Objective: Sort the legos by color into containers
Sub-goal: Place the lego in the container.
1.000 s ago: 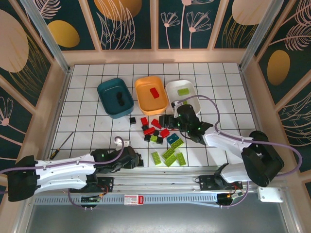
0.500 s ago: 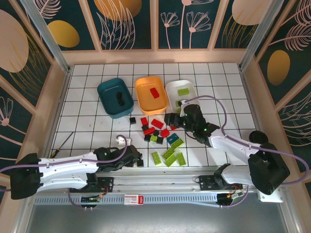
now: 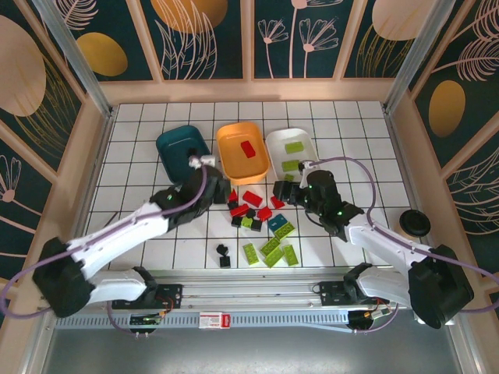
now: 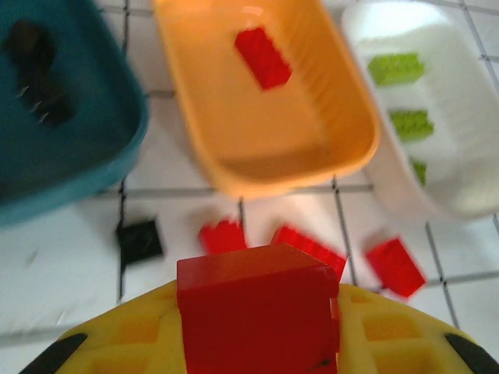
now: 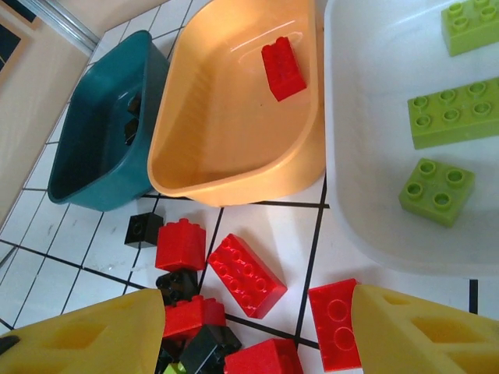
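Clutching red lego (image 4: 257,300), plain in wrist view, left pincer (image 4: 259,343), right pincer (image 5: 253,333) spread, seemingly empty

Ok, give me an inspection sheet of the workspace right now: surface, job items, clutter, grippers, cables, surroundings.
Surface: white tabletop with black grid lines.
Job's things: dark teal plastic tub holds black bricks; orange plastic tub holds one red brick; white plastic tub holds three lime green bricks; loose pile of red, black, green and teal bricks lies before the tubs.
Clutter: round black cup at the table's right edge.
Grippers: left gripper shut on a second red brick; right gripper open above the pile.
Cables: lilac cable runs along each arm.
Surroundings: wood-framed floral wall panels.
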{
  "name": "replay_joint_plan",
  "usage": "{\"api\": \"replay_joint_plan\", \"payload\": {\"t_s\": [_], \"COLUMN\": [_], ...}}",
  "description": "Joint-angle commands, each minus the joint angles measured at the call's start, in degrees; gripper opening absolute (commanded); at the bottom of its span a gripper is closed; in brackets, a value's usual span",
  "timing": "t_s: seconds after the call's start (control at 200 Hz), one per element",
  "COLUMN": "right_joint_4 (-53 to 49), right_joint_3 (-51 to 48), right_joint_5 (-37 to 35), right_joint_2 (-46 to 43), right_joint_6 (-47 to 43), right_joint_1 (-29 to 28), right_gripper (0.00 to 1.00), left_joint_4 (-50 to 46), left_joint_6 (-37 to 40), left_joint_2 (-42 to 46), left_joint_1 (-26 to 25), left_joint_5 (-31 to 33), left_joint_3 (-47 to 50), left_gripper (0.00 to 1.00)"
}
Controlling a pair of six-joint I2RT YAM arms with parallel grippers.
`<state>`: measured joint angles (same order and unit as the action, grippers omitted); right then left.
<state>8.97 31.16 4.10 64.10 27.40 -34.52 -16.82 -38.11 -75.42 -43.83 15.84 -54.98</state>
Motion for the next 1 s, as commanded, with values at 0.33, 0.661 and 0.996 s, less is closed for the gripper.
{"api": "replay_joint_plan", "payload": {"t_s": [0.33, 0.661, 0.996], "right_joint_4": [-2.6, -3.6, -0.2], "right_joint_3": [-5.2, -5.0, 0.1], "right_joint_5": [0.4, 1.6, 6.2], "right_joint_2": [-1.5, -1.3, 4.8], "right_joint_6": [1.8, 0.0, -5.2], "right_joint_1": [0.2, -0.6, -14.2], "right_gripper": [0.64, 0.63, 0.63], "left_joint_4": [4.2, 1.7, 9.9], "left_joint_6": [7.8, 7.3, 4.0], "left_joint_2": [-36.9, -43.9, -21.5], "left_joint_1": [8.9, 10.4, 10.3], "left_joint_5": [-12.5, -14.3, -17.7], "left_joint_3": [-34.3, -44.2, -25.6], "left_gripper": [0.22, 0.68, 0.87]}}
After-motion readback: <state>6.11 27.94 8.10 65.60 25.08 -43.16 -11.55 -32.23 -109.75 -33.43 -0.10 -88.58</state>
